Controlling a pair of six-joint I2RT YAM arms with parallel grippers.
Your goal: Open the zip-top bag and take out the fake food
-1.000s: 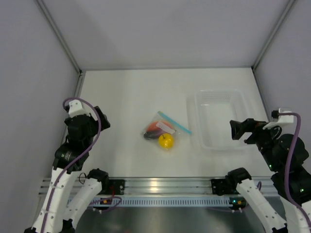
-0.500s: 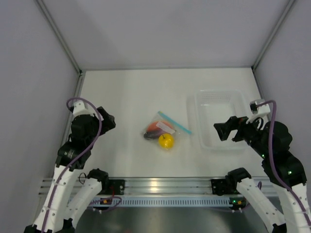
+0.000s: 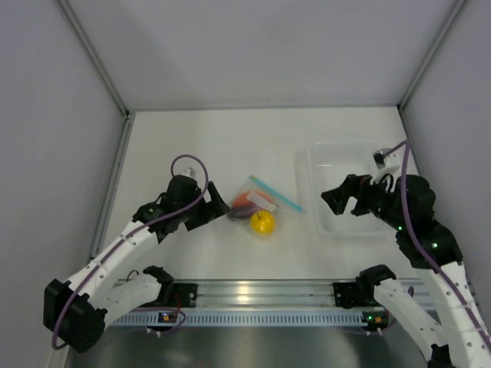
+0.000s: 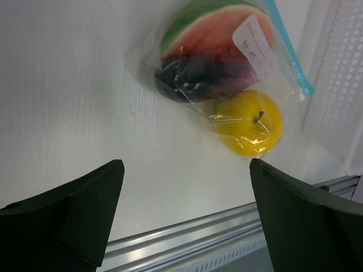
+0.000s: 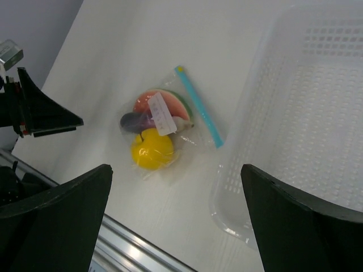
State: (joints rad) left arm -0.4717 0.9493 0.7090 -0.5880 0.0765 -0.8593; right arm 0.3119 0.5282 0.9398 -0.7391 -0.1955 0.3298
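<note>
The zip-top bag (image 3: 259, 205) lies flat mid-table, its teal strip (image 3: 275, 193) on the far right side. The fake food is inside it: a yellow fruit (image 3: 262, 222), a red-orange wedge (image 3: 245, 201) and a dark purple piece (image 3: 236, 215). My left gripper (image 3: 220, 208) is open and empty, just left of the bag. In the left wrist view the bag (image 4: 215, 62) and fruit (image 4: 249, 122) lie ahead of my left gripper (image 4: 184, 170). My right gripper (image 3: 334, 201) is open and empty over the tub's left wall. The right wrist view shows the bag (image 5: 164, 122) beyond my right gripper (image 5: 176, 170).
A clear rigid tub (image 3: 349, 151) stands right of the bag, also in the right wrist view (image 5: 306, 113) and at the right edge of the left wrist view (image 4: 340, 85). A metal rail (image 3: 253, 291) runs along the near table edge. Walls enclose three sides.
My left arm has swung from the table's left edge in to the bag's left side. My right arm has moved left and down over the tub. The bag has not moved.
</note>
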